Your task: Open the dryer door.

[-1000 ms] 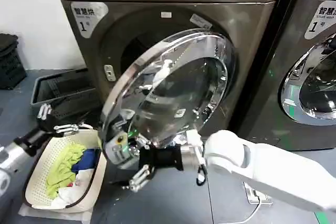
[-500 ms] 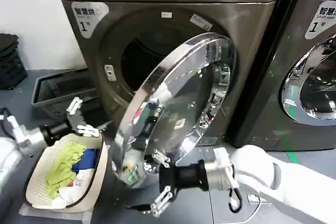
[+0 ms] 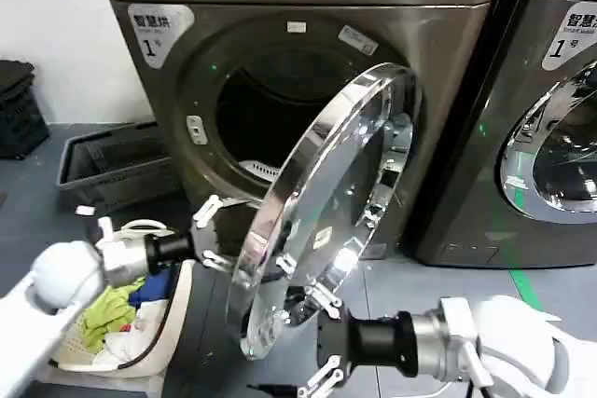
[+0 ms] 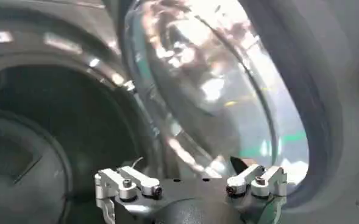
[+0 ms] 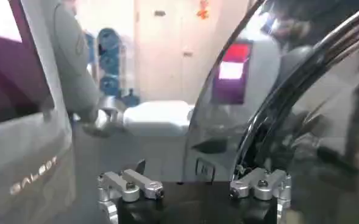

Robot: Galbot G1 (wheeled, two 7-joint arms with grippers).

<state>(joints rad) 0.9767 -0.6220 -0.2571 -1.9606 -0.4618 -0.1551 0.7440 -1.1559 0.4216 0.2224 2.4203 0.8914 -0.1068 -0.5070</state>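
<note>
From the head view, we see the door swung far out from the dryer, almost edge-on to us, with the dark hole behind it. Our left gripper sits low by the door's inner side, fingers spread, holding nothing. Our right gripper is under the door's bottom rim, fingers spread too, and we cannot tell if it touches. A basket of clothes sits on the grey floor. Another machine stands on the right.

In the left wrist view, our left gripper is open and empty, close to the glass bowl.

In the right wrist view, our right gripper is open and empty beside the shiny rim.

We think the door is heavy and stiff. The chrome looks slippery and the glass could break, so the rim edge is the best place to push.
</note>
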